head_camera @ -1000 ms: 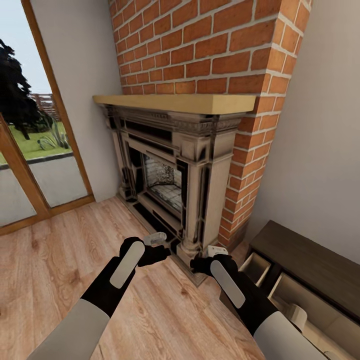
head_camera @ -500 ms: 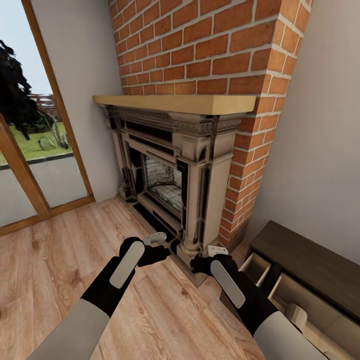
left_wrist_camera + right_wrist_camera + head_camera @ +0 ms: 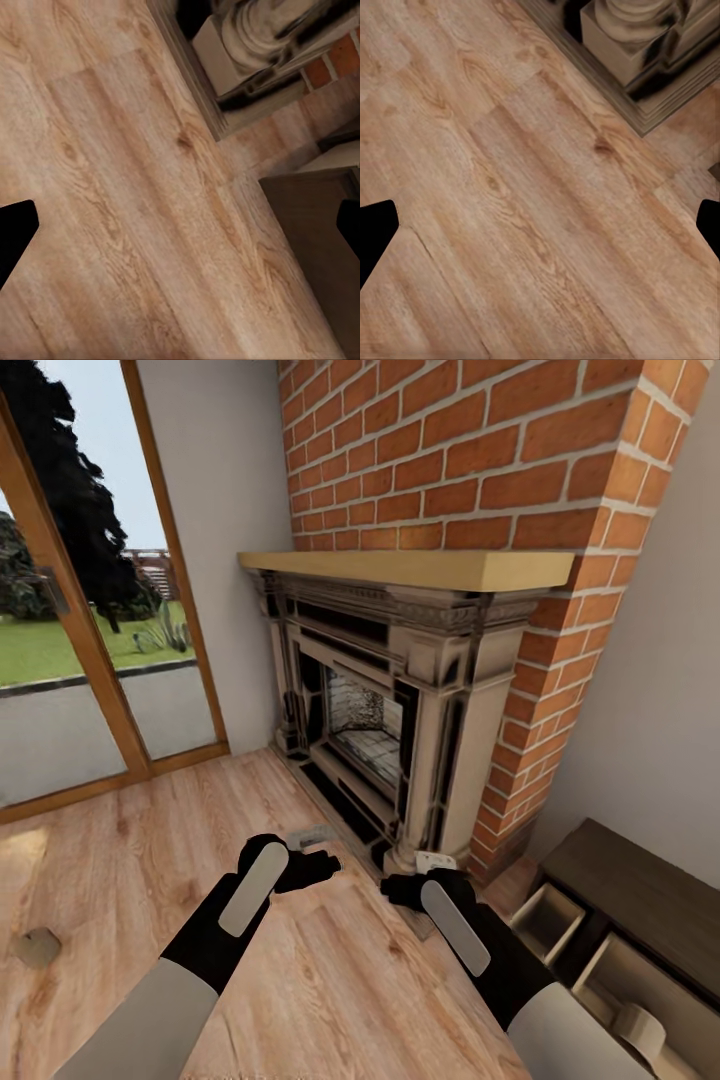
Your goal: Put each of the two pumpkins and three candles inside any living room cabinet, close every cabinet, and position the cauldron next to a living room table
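Camera turned left – fireplace (image 3: pixel 400 710) slid right, a candle (image 3: pixel 38 947) came into view on floor. Both grippers – left (image 3: pixel 310 853), right (image 3: pixel 415 875) – wide open, holding nothing.

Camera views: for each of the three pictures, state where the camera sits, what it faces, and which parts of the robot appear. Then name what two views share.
Head view: on the head, looking forward and down at the fireplace, open cabinet and a candle on the floor; both arms, left end effector, right end effector.
Left wrist view: on the left arm, facing the wooden floor; dark fingertips.
Right wrist view: on the right arm, facing the floor; dark fingertips.
Shared: both wrist views catch the fireplace base.
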{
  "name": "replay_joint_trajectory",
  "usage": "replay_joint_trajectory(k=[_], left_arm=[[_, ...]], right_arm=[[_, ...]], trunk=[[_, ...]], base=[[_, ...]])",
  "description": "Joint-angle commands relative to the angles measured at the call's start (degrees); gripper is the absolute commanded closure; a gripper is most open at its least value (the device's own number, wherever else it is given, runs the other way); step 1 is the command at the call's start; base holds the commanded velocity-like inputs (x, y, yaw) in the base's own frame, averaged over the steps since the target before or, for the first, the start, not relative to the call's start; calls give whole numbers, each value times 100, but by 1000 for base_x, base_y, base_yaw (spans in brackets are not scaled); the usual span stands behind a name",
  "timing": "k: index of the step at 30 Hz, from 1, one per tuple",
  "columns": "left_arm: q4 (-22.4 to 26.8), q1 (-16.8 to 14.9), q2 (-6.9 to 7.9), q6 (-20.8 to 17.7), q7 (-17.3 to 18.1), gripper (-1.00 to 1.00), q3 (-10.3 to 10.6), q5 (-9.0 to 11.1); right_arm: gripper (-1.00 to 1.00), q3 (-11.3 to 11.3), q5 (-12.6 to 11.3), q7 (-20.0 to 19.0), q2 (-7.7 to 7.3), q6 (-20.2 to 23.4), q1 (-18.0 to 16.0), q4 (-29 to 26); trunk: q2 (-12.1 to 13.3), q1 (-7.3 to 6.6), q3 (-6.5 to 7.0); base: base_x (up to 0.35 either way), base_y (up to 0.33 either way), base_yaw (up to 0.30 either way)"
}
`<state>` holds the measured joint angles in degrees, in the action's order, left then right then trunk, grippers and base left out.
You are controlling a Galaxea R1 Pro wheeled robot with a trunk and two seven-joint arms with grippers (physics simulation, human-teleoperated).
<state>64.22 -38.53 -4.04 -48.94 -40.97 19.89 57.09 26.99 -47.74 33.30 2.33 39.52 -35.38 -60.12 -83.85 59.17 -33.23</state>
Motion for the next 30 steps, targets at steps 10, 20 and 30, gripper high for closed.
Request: replay_joint_trajectory(k=[10, 20, 30], left_arm=[[3, -6, 0, -1, -60, -100, 0, 57], [3, -6, 0, -10, -43, -100, -434, 57], [5, -6, 0, -10, -42, -100, -450, 57]], right_arm=[[-100, 15, -57, 59, 5, 3, -4, -8], [-100, 17, -55, 56, 5, 3, -4, -9], [-100, 17, -60, 54, -3, 9, -4, -26]], trunk=[[-3, 0, -6], [-3, 0, -6], [-3, 0, -6]], base=[[0, 45, 293], [0, 196, 293], [0, 130, 237]])
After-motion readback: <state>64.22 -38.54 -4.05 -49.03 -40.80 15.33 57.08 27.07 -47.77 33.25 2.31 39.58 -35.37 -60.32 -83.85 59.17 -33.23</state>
